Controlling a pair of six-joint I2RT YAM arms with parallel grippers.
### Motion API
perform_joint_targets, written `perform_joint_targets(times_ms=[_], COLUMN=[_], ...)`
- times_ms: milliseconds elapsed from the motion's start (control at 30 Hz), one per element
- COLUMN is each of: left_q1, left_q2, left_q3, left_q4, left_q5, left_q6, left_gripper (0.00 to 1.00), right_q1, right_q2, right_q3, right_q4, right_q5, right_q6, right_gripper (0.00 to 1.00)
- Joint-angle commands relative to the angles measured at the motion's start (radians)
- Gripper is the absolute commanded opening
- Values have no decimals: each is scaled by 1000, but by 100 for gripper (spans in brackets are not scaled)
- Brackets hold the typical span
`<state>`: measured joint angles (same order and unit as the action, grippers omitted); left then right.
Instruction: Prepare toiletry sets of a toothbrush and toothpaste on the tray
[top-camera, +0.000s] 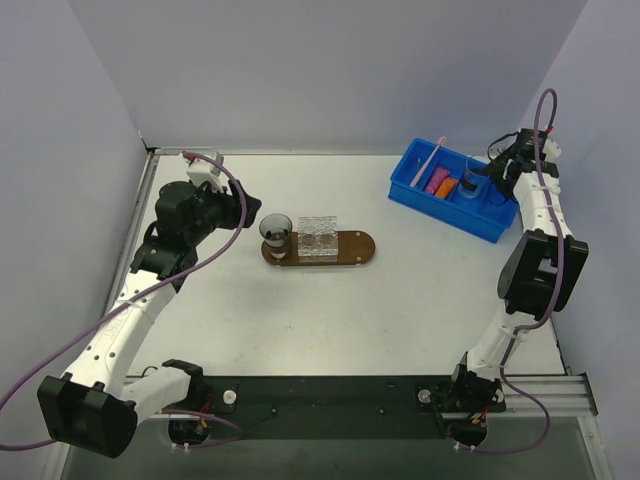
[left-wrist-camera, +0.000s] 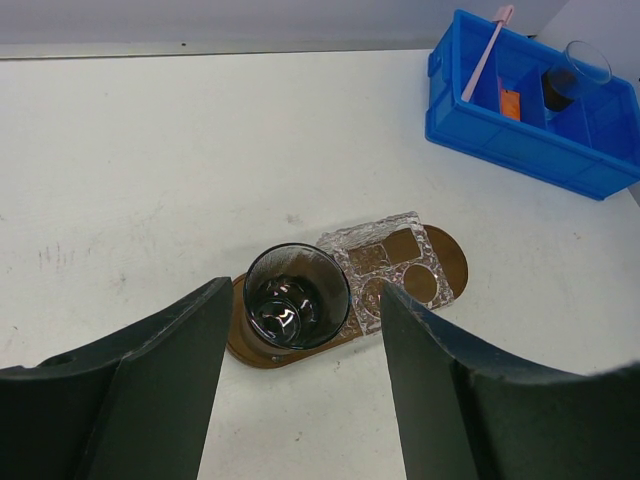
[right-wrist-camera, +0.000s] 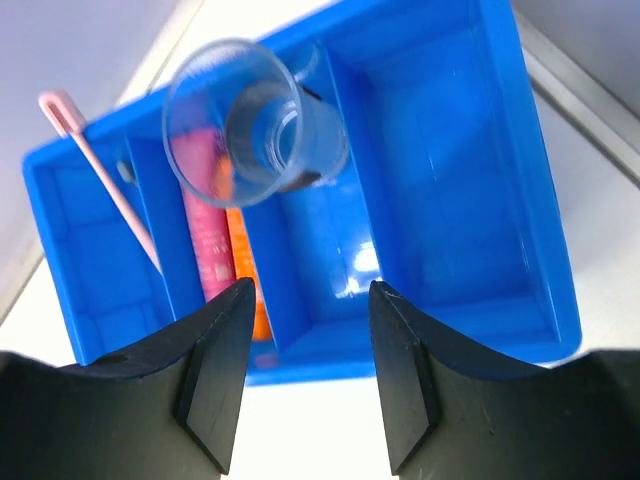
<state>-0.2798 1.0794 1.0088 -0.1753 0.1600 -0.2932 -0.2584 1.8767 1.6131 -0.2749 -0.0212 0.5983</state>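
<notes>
Inside blue bin (right-wrist-camera: 520, 200) we see toothbrush (right-wrist-camera: 110, 190) leaning on wall, toothpaste tubes (right-wrist-camera: 210, 245) alongside. Brush prob. light, thin, slippy: pinch mid-handle. R gripper (right-wrist-camera: 308, 290) over bin, jaws apart, empty; L gripper (left-wrist-camera: 305, 288) likewise, far from bin.

- One toothbrush (top-camera: 432, 160).
- Two toothpaste tubes: magenta tube (top-camera: 436, 181), orange tube (top-camera: 447, 187).
- Two clear cups: tray cup (top-camera: 276, 231) at its 9 o'clock end, bin cup (top-camera: 472, 176).
- One tray (top-camera: 362, 247), one blue bin (top-camera: 492, 222), one clear textured holder (top-camera: 319, 237).
</notes>
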Motion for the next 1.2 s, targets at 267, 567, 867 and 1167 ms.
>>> perform_joint_targets(times_ms=[267,567,867,1167], left_q1=[1,-1,-1,-1], left_q2=[24,33,37,39], left_q3=[33,34,34,36], left_q4=[23,19,17,17], left_q5=[-13,-11,-11,-14], left_q6=[17,17,17,17], left_gripper=[70,70,70,70], right_q1=[7,16,16,18], right_q2=[179,226,262,272], right_q3=[245,232,215,217], right_q4=[19,16,14,20], right_q5=[79,122,122,106], right_q6=[80,58,57,58], right_gripper=[44,44,42,32])
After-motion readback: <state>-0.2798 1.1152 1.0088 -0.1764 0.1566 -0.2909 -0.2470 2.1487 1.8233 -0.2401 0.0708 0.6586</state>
